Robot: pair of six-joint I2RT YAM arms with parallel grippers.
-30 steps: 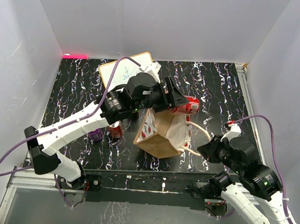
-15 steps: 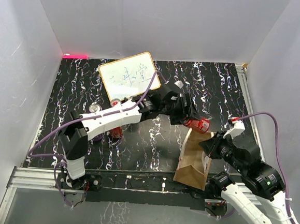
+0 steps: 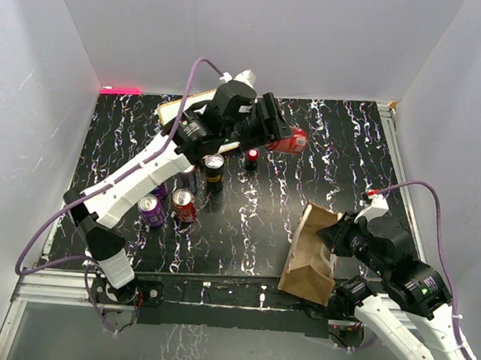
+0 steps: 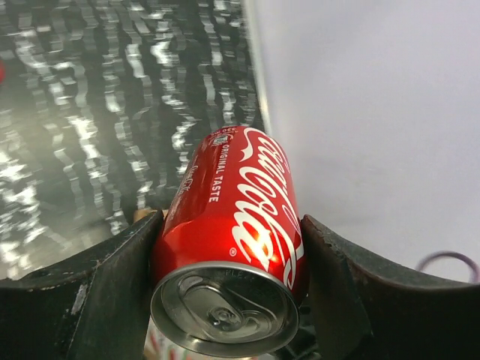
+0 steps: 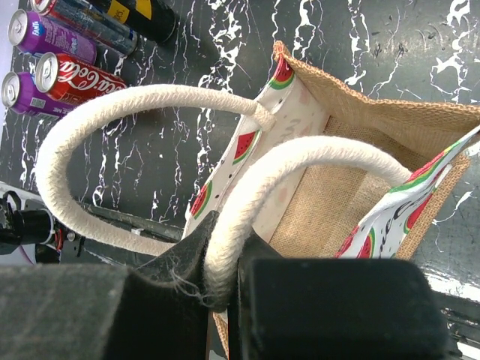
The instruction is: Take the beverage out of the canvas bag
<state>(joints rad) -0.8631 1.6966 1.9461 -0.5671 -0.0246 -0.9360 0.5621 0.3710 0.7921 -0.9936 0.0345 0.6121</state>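
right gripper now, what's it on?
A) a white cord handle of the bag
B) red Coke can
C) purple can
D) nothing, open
A: in the right wrist view the right gripper pinches one white cord handle of the canvas bag; the red Coke can sits in the left gripper.

White-shelled arms (image 3: 141,176), black joint housings (image 3: 196,135), purple cables (image 3: 415,185) at each wrist, matte black pincer fingers (image 4: 105,300)
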